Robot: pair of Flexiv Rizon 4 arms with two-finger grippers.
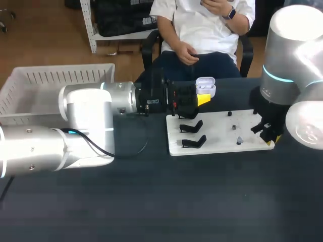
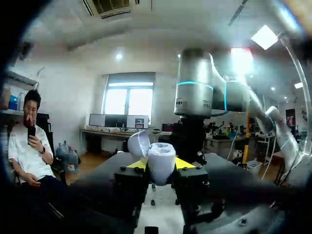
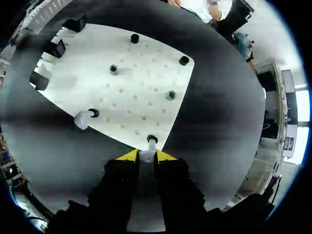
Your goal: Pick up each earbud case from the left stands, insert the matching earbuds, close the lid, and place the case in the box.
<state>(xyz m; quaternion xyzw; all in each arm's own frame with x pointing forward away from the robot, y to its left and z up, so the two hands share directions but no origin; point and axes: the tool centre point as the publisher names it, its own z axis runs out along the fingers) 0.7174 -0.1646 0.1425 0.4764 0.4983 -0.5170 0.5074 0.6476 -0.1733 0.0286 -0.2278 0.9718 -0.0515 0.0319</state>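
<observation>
Now both grippers are closed on white parts over the tabletop point(image 1: 151, 201).
The left gripper point(image 2: 161, 166) clamps the earbud case point(image 2: 162, 155) between its yellow tips, with the lid hinged open. It holds the case near the far left corner of the white board point(image 1: 222, 132), beyond the three black stands point(image 1: 191, 126). The right gripper point(image 3: 147, 157) pinches an earbud point(image 3: 149, 147) at a black holder on the board's right edge. A second earbud point(image 3: 82, 120) stands in another holder. The white box point(image 1: 30, 88) sits well to the left.
</observation>
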